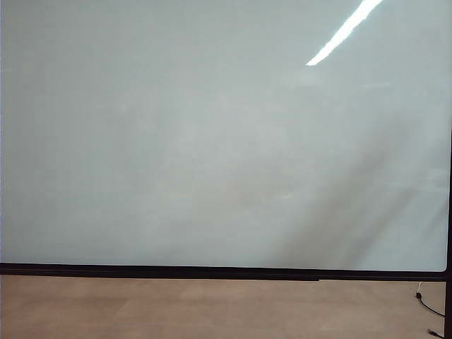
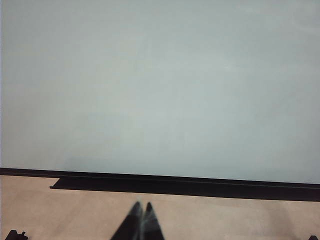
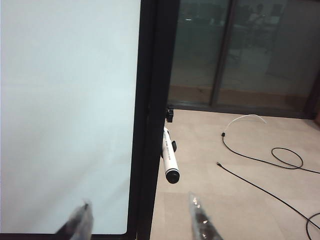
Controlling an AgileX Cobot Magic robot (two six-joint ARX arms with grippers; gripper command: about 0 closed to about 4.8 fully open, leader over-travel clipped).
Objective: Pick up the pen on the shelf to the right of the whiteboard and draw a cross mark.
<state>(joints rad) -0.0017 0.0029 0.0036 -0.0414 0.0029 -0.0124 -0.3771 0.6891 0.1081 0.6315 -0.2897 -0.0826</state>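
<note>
The whiteboard fills the exterior view, where neither gripper shows. No cross mark is in view. In the right wrist view the pen, white with a dark end cap, sticks out from the right side of the board's black frame. I cannot make out the shelf it rests on. My right gripper is open, short of the pen, one finger before the whiteboard and the other over the floor. My left gripper is shut and empty, pointing at the whiteboard's lower edge.
A black ledge runs along the board's bottom edge. Black cables and a white one lie on the tan floor right of the board. Dark glass doors stand behind. A cable end lies at the exterior view's lower right.
</note>
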